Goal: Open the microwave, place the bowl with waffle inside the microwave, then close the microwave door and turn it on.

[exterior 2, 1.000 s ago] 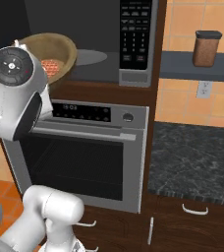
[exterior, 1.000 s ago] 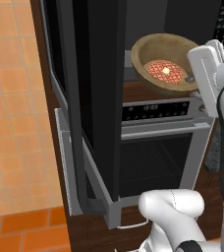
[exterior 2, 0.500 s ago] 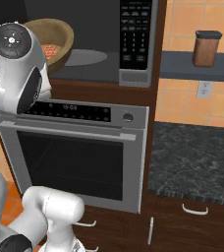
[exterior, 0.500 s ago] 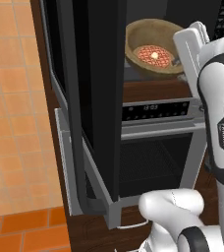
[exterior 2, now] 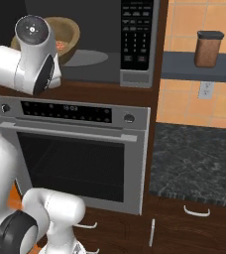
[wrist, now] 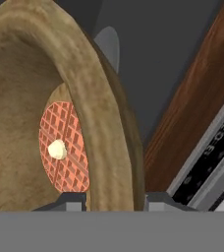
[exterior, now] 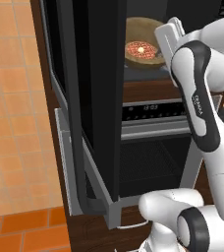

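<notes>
My gripper pinching the rough tan bowl rim, grid-patterned waffle inside, fingertips mostly cut off, turntable seemingly underneath, microwave door open.

A glossy white robot arm of rounded, tube-like links, joined by dark grey bands, carries small light lettering along one link; a round dark cap with tiny marks tops one joint.
</notes>
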Controlling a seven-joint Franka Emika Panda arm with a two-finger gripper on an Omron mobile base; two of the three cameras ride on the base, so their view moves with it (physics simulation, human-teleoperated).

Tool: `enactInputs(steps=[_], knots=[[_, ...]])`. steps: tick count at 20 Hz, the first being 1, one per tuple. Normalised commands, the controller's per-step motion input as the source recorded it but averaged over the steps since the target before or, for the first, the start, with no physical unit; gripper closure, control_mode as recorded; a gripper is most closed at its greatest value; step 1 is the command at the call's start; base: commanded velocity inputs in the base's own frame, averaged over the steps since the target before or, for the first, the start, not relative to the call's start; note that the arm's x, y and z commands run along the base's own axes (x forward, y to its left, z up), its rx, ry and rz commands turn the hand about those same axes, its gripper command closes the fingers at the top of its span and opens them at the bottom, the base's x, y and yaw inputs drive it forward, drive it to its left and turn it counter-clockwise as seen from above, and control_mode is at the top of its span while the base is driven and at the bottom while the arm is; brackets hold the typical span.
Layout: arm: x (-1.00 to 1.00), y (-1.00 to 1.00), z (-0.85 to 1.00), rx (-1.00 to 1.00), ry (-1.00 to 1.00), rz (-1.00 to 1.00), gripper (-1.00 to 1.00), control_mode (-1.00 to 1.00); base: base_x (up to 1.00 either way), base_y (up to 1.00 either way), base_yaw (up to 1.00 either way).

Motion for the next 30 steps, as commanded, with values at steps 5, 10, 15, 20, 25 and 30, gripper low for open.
enactInputs(steps=[5,10,15,20,25,30], knots=[[0.87,0.18,-0.11,0.0,0.01,0.0,1.0,-1.0,0.0,0.0,0.0],[0.64,0.01,-0.17,0.01,0.0,0.0,1.0,-1.0,0.0,0.0,0.0],[0.64,0.0,-0.04,0.0,0.0,0.0,1.0,-1.0,0.0,0.0,0.0],[0.68,0.0,0.0,0.0,0.0,0.0,1.0,-1.0,0.0,0.0,0.0],[0.3,0.0,-0.12,0.0,0.0,0.0,1.0,-1.0,0.0,0.0,0.0],[0.0,0.0,-0.18,0.0,0.0,0.0,1.0,-1.0,0.0,0.0,0.0]])
